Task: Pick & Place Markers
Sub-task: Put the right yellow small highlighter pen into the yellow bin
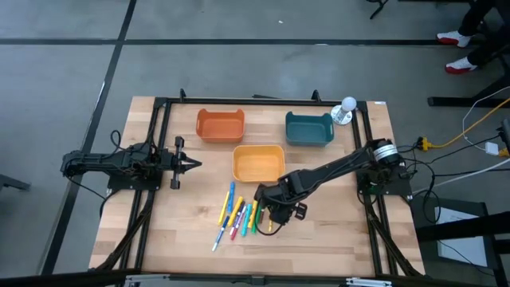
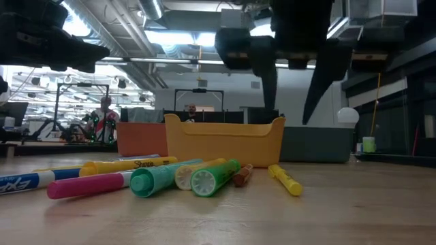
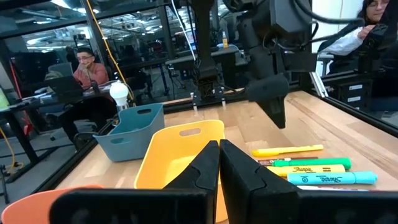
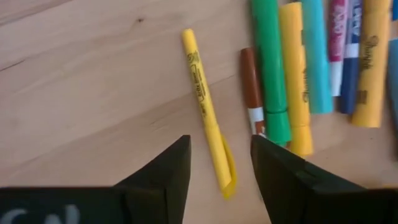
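Several markers (image 1: 239, 215) lie side by side on the wooden table, near its front edge. One thin yellow marker (image 4: 204, 102) lies apart from the row, beside a brown one (image 4: 251, 87). My right gripper (image 4: 221, 149) hangs open above the thin yellow marker (image 2: 285, 180), pointing steeply down, a finger on each side of its near end and clear of it. In the low view its fingers (image 2: 272, 95) end well above the table. My left gripper (image 1: 191, 165) waits shut at the table's left, pointing level toward the bins.
Behind the markers stands a yellow bin (image 1: 258, 162), with an orange bin (image 1: 221, 125) and a teal bin (image 1: 309, 127) farther back. A white bulb-like object (image 1: 347, 105) stands at the far right. People sit in the room beyond the table.
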Controlling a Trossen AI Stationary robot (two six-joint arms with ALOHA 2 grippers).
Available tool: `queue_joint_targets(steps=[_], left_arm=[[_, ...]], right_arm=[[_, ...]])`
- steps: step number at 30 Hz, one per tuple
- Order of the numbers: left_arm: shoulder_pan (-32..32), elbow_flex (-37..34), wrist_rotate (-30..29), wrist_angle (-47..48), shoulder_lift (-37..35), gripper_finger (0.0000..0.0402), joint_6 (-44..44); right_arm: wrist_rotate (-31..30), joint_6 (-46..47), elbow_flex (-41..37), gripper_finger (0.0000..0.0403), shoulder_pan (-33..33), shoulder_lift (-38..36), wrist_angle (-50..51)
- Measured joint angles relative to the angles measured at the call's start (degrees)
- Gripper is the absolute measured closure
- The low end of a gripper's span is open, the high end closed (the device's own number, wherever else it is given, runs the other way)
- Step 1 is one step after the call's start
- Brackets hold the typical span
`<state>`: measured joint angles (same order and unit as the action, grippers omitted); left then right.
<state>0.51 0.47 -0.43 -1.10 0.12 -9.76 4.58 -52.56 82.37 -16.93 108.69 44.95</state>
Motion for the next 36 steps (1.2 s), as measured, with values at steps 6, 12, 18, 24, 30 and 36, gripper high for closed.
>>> queue_joint_targets(steps=[6,12,18,24,30,36], left_arm=[[0.0,0.0,0.0,0.0,0.0,0.0389,0.0],[0.0,0.0,0.0,0.0,0.0,0.0393,0.0],[0.0,0.0,0.0,0.0,0.0,0.039,0.0],[0.0,0.0,0.0,0.0,0.0,0.0391,0.0],[0.0,0.0,0.0,0.0,0.0,0.0392,0.0],[0.0,0.0,0.0,0.0,0.0,0.0389,0.0]], right_arm=[[0.0,0.0,-1.0,0.0236,0.0,2.3,-0.7],[0.0,0.0,-3.5,0.0237,0.0,2.4,-3.9],[0.0,0.0,-4.0,0.0235,0.0,2.4,-5.1],[0.0,0.0,-4.0,0.0235,0.3,2.6,-6.6],[-0.5,0.0,-4.0,0.0235,0.7,4.5,-6.6],[-0.5,0.0,-4.0,0.0235,0.7,5.8,-6.7]])
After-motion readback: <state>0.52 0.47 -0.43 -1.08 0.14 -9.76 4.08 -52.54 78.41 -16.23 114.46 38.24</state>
